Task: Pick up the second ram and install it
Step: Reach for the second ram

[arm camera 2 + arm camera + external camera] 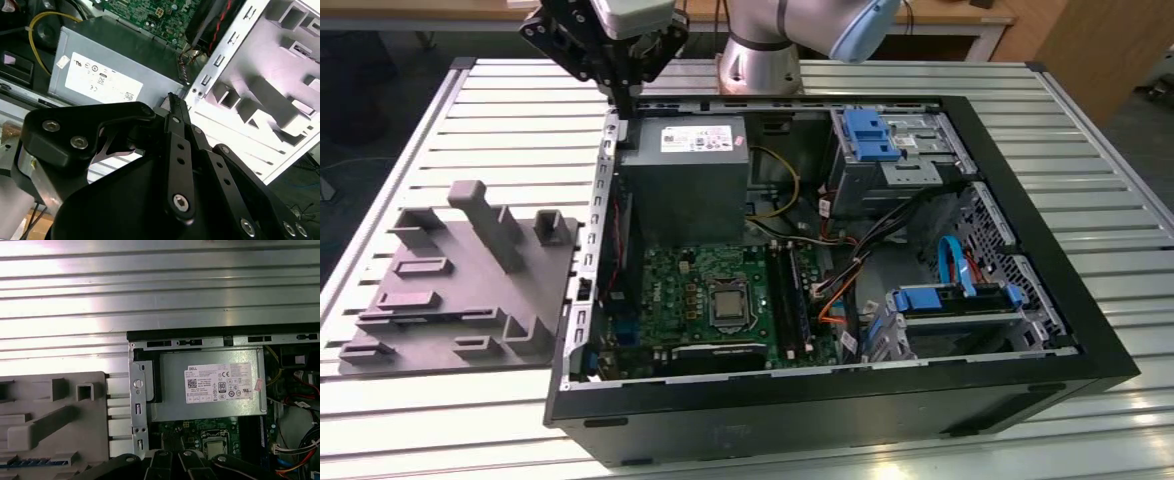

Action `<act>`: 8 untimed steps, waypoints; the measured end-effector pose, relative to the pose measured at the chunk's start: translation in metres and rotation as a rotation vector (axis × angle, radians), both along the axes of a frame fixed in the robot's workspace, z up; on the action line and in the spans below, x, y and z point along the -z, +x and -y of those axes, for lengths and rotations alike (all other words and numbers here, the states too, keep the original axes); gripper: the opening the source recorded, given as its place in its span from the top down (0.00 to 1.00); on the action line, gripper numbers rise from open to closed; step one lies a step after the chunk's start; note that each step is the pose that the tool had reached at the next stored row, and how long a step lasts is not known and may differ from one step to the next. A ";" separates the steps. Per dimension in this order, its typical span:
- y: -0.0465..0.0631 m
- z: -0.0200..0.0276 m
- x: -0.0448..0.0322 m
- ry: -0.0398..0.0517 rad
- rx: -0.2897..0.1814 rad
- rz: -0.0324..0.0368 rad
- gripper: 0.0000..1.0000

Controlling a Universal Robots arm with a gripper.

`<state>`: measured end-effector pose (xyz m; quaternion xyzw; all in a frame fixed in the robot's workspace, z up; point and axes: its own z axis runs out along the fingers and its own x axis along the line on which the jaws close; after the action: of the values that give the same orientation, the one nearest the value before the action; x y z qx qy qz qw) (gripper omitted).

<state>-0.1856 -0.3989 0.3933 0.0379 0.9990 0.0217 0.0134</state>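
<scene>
Claw: the claw hung from the arm, tips down. In the exterior view its fingers looked drawn together to a point, with nothing seen between them.
Claw's place: it was over the far corner of the computer case on the exterior view's left, just above the rim. In the second wrist view its tip sat near the corner of the power supply.
Edges: the case lay open side up on the slatted table. Its thin metal side wall ran directly under the claw. The power supply filled that corner close to the wall.
Open room: bare slats lay beyond the far rim of the case. The grey tray stood just beside the case on the exterior view's left, with a narrow strip of table between them. Posts rose from the tray.
Inside the case: the green board, black slot strips, a yellow cable and blue brackets crowded the floor.
Second ram: in the first wrist view the second ram lay flat in a groove of the tray, seen as a thin dark-blue strip.
Ram and claw: the ram was apart from the claw, untouched, on the tray side of the case wall.
</scene>
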 end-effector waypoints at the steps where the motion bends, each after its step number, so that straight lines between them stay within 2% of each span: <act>1: -0.002 0.0000 0.0000 0.0000 0.000 0.0001 0.90; 8: -0.021 -0.0003 0.0001 0.0000 0.000 0.0001 0.90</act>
<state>-0.2062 -0.3986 0.3932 0.0379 0.9990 0.0217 0.0134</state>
